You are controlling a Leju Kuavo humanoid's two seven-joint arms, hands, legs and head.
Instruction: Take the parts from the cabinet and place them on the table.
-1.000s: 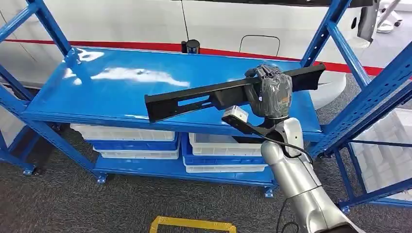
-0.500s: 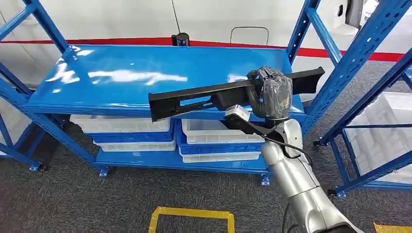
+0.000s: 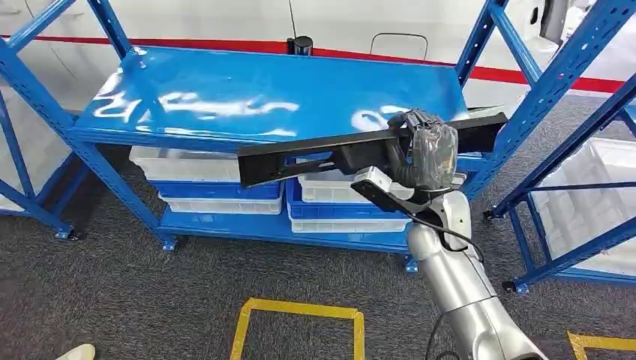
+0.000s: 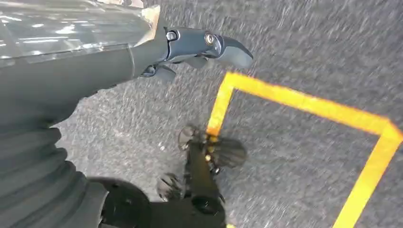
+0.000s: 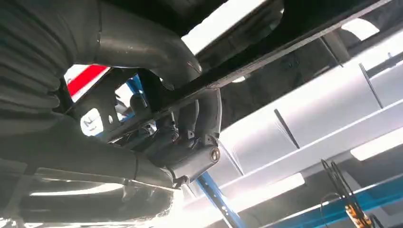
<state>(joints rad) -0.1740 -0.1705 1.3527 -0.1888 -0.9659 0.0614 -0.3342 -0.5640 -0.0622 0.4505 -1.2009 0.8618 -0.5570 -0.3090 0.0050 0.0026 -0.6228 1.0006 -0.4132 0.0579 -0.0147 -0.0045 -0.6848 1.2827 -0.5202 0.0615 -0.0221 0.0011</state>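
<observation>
Part: long black plastic panel (image 3: 352,148) with slots cut along it, held roughly level in the air, one end reaching toward the left upright side of the rack and the other poking out past the right hand.
Right hand: grey hand (image 3: 427,154) under a clear wrap, fingers curled over the top edge of the part and gripping it near its right end; in the right wrist view the dark fingers (image 5: 209,114) hook round a black bar of the part (image 5: 285,33).
Where the part is: in front of the blue shelf (image 3: 225,90), at about the height of its front edge, not resting on it (glare streaks mark the shelf top).
Left hand: seen in the left wrist view (image 4: 204,45), hanging over the grey carpet (image 4: 313,47), one finger stretched out and nothing in it; the other fingers are mostly hidden, so how they lie I cannot tell.
Lower shelf: white and blue bins (image 3: 217,191) stacked in two groups.
Floor: yellow tape rectangle (image 3: 300,311) on the carpet, near the robot's side.
Right side: second blue rack (image 3: 570,112) with a white crate (image 3: 600,180) behind its braces.
</observation>
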